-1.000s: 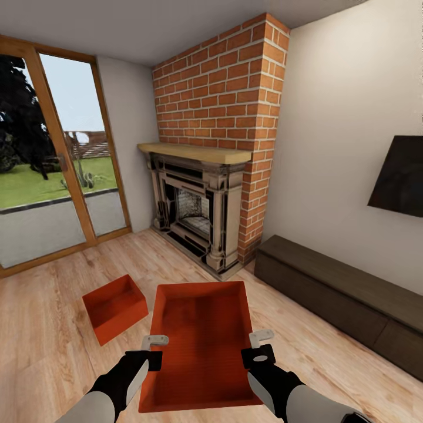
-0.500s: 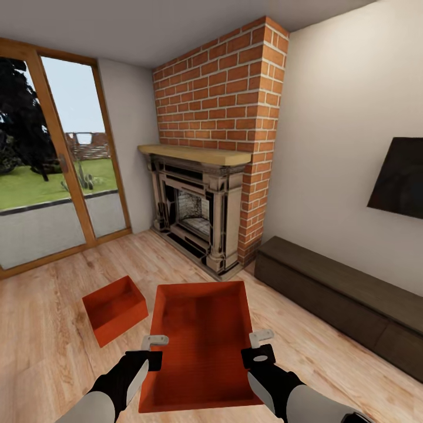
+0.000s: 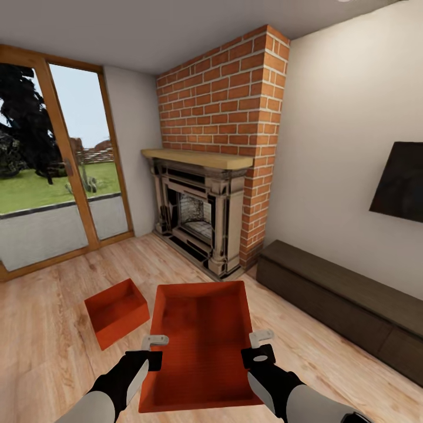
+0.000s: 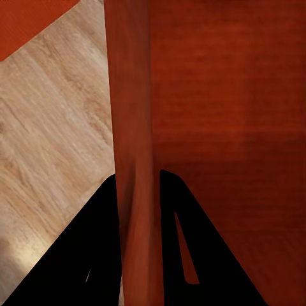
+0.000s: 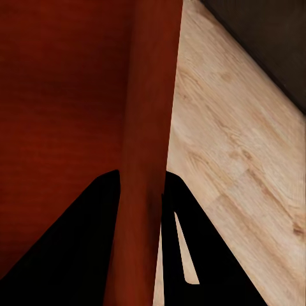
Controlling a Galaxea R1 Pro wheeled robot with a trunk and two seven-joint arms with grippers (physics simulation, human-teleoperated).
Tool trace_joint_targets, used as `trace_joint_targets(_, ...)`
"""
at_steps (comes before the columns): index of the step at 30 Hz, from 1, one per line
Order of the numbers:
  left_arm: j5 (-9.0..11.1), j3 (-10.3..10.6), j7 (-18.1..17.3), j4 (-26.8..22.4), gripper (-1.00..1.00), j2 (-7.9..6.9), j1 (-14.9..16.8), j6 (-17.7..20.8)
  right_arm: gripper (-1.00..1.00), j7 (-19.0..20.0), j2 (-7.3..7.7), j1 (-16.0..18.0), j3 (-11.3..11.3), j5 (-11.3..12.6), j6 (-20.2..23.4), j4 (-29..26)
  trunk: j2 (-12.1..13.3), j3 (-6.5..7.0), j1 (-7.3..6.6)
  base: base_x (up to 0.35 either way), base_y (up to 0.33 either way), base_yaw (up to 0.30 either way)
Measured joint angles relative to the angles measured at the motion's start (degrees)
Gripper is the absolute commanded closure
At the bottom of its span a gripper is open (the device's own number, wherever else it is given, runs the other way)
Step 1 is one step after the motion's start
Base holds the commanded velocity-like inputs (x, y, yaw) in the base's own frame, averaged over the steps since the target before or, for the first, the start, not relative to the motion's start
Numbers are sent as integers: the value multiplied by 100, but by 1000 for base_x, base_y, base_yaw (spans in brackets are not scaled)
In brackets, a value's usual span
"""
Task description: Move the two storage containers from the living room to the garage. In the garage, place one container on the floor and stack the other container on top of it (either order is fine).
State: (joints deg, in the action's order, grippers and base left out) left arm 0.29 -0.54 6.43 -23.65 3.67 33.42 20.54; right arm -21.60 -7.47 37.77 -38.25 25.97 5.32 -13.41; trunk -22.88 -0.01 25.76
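Note:
I hold one orange-red storage container in front of me above the living room's wood plank floor. My left gripper is shut on its left wall. On the opposite side, the right gripper is shut on the right wall. In both wrist views a thin orange wall runs between the dark fingers. The second storage container lies on the planks to the left, lidless and turned at an angle.
A red brick fireplace with a wooden mantel stands straight ahead. A low dark cabinet runs along the right wall under a black screen. A wood-framed glass door is at the left.
The whole view has shifted slightly, with fireplace and door sliding a little right and down. The held container and both grippers keep the same place in the picture.

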Motion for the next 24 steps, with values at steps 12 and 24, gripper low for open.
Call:
trace_joint_targets(12, 0, -2, 0, 3, 100, 0, -2, -3, 100, 0, -2, 0, 1, -4, 0, 4, 1, 19, 0, 0, 0, 6)
trace_joint_targets(24, 2, 0, 0, 3, 100, -1, 0, 1, 100, 0, -2, 0, 0, 0, 1, 4, 1, 19, 0, 0, 0, 0)
